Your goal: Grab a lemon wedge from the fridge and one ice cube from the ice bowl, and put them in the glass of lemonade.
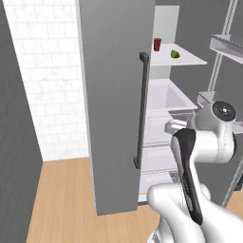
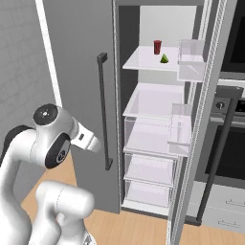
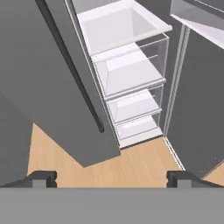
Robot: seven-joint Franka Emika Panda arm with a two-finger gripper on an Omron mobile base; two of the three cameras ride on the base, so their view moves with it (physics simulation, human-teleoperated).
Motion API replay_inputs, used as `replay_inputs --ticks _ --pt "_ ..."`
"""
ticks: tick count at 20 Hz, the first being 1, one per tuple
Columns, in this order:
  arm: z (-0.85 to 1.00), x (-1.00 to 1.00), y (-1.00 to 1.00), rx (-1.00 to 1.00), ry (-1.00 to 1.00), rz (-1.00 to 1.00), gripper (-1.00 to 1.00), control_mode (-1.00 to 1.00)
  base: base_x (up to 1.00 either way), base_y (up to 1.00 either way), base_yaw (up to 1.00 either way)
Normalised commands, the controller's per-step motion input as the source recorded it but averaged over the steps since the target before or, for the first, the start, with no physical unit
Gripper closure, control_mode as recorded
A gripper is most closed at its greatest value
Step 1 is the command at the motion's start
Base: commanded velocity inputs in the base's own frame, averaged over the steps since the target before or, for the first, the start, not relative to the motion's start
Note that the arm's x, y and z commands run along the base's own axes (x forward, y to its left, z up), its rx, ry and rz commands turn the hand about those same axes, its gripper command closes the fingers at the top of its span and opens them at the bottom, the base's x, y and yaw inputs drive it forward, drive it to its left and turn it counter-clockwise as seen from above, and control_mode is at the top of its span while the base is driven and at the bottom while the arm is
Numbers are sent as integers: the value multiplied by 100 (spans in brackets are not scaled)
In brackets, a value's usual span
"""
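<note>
The fridge point(image 1: 114, 95) point(image 2: 76, 72) point(image 3: 52, 87) stands with its left grey door shut and its right side open on white shelves. On the upper shelf lies the tiny yellow-green lemon wedge point(image 1: 175, 54) point(image 2: 164, 58), just right of a small dark-red cup point(image 1: 157, 44) point(image 2: 157, 46). My gripper point(image 3: 110, 178) is open wide and holds nothing. It hangs low in front of the fridge, well below the wedge's shelf, and looks down at the clear drawers point(image 3: 131, 105) and the floor. The glass of lemonade and the ice bowl are out of view.
The open right fridge door point(image 2: 191, 62) carries clear bins and swings out toward a dark oven point(image 2: 229, 143). A long dark bar handle point(image 1: 141, 109) point(image 2: 104, 110) runs down the shut door. To the left are a white tiled wall point(image 1: 47, 71) and wooden floor point(image 1: 61, 199).
</note>
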Motion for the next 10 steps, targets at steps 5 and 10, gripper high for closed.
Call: replay_inputs --ticks 5,10 --pt "0 -52 38 1 -2 10 -100 -100 0 0 0" --pt "0 -23 22 -17 0 0 -100 -100 0 0 0"
